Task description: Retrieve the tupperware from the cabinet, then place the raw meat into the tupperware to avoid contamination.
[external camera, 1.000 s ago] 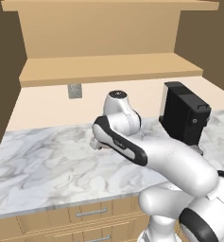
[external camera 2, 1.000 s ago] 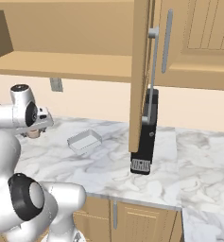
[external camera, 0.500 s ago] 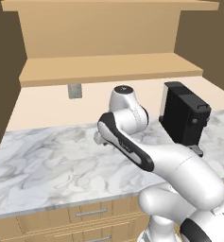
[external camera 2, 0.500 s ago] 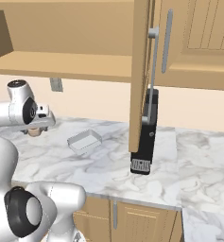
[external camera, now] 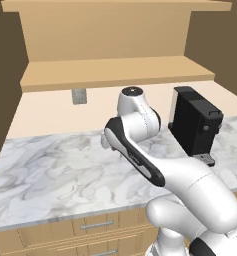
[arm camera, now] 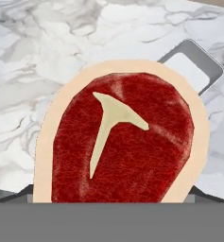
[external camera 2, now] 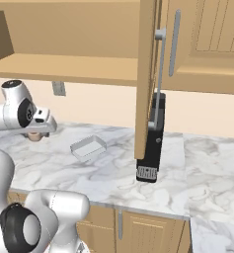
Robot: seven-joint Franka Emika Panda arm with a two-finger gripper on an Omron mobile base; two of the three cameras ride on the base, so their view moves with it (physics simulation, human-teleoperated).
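The raw meat, a red oval steak with a pale bone mark and a tan fat rim, looms very close in the hand view. In the right base view the meat is just above the marble counter at the back left, held in my gripper. The jaws stand apart on either side of the steak, and they hold it. The tupperware, a shallow pale grey tub, sits empty on the counter to the right of the meat and peeks out behind it. The cabinet's door hangs open above the counter.
A tall black coffee machine stands at the right of the counter, partly behind the open door. A wall outlet sits under the cabinet's wooden shelf. Drawers with horizontal handles run below the counter's front edge.
The arm's upper links have swung up and to the right in the left base view. The hand has risen, carrying the meat, with the jaws as wide as before.
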